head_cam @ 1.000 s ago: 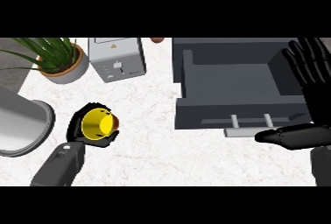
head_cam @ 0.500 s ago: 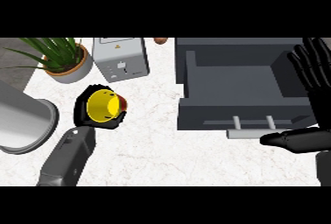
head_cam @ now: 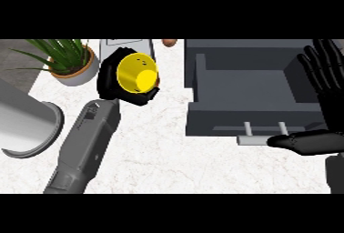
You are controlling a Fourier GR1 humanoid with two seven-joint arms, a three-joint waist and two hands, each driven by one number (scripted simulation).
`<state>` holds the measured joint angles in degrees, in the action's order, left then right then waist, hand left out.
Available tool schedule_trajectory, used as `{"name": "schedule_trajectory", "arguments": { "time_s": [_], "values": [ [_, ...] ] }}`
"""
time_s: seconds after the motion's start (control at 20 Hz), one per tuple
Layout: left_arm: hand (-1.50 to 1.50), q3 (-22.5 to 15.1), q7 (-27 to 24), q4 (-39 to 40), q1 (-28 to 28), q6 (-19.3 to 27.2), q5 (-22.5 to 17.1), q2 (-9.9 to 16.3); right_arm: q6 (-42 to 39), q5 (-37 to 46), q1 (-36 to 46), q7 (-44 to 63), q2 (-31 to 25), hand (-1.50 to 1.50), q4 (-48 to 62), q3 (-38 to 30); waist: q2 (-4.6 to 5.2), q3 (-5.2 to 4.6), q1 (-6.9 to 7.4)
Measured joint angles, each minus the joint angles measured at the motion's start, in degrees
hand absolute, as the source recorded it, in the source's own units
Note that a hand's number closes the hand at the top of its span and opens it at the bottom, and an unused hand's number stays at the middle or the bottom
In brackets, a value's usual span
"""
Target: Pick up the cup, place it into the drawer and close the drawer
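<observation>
The yellow cup is lifted above the counter, its mouth turned toward me, with my left hand curled round it. It hangs left of the open grey drawer, apart from the drawer's left wall. The drawer stands pulled out, and its handle faces me at the front. My right hand rests open with fingers up at the right edge, over the drawer's right side.
A potted plant stands at the back left. A large grey cylinder lies at the left edge. A light grey box sits behind the cup, partly hidden. The white marble counter stretches in front.
My left hand has carried the cup up and to the right, away from the counter's front and closer to the drawer. The right hand has barely moved.
</observation>
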<state>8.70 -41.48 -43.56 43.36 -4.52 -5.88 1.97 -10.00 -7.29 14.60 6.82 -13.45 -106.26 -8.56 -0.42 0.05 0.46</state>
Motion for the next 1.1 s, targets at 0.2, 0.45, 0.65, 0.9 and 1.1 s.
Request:
{"name": "schedule_trajectory", "arguments": {
  "time_s": [0.2,0.45,0.65,0.9,1.1],
  "values": [
    [1.50,-2.90,8.63,-4.42,5.26,5.08,-0.51,-1.14,-0.13,0.64,-0.94,-1.60,0.50,-1.50,0.53,0.21,0.11,0.00,-0.39],
    [1.50,-6.43,16.25,-3.71,14.20,12.02,-1.58,-1.72,0.10,1.09,0.66,-2.34,0.58,-1.50,2.27,0.02,0.39,-0.01,-1.17],
    [1.50,-8.61,21.82,1.23,21.79,17.07,-2.71,-1.87,-0.95,0.57,0.60,-3.24,-0.12,-1.50,3.09,-0.65,0.60,-0.01,-1.95],
    [1.50,-12.76,26.22,10.29,29.37,22.45,-5.59,-1.93,-0.76,1.07,1.39,-3.79,0.76,-1.50,3.39,0.41,1.00,0.02,-3.52],
    [1.50,-16.68,27.04,16.95,32.39,25.02,-7.52,-1.96,-1.69,0.38,1.84,-4.61,0.74,-1.50,4.01,0.51,1.43,0.06,-5.10]
  ]
}}
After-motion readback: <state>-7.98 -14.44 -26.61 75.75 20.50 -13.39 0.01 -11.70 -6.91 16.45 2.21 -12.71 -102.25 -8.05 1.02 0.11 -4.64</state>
